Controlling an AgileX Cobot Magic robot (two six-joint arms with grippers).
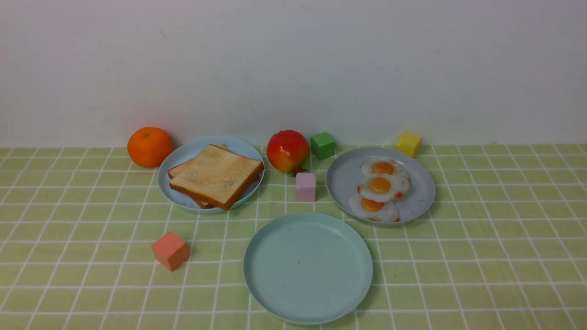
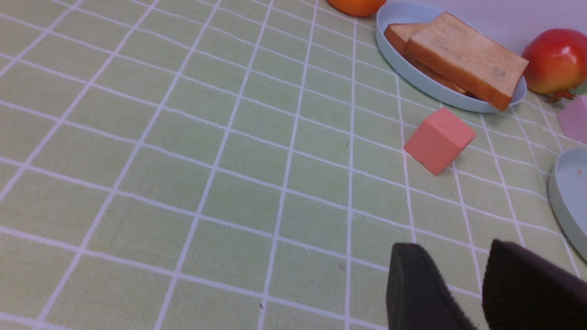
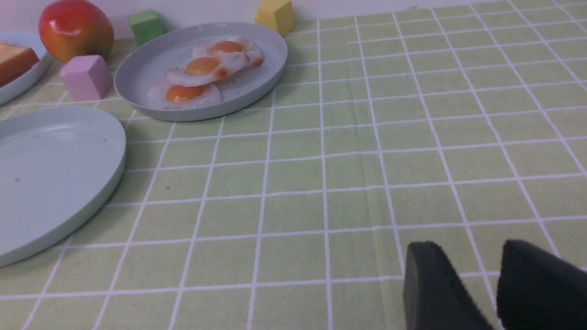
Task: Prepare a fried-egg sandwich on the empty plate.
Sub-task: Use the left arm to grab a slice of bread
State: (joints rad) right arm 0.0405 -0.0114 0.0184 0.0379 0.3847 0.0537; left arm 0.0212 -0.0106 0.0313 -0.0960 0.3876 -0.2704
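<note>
The pale mint plate (image 1: 307,268) lies bare at the front middle; it also shows in the left wrist view (image 2: 571,192) and the right wrist view (image 3: 50,174). Two toast slices (image 1: 215,176) lie stacked on a sky-blue plate (image 1: 183,156) at the back left. Three fried eggs (image 1: 379,185) overlap on a grey-blue plate (image 1: 344,178) at the back right. My left gripper (image 2: 454,250) is open and empty over the cloth, short of a salmon cube (image 2: 439,140). My right gripper (image 3: 467,247) is open and empty over the cloth, right of the mint plate. Neither gripper shows in the front view.
An orange (image 1: 149,146), a red-yellow fruit (image 1: 288,150), a green cube (image 1: 323,145) and a yellow cube (image 1: 408,143) stand along the back wall. A lilac cube (image 1: 305,187) stands between the two back plates. The salmon cube (image 1: 170,250) lies left of the mint plate.
</note>
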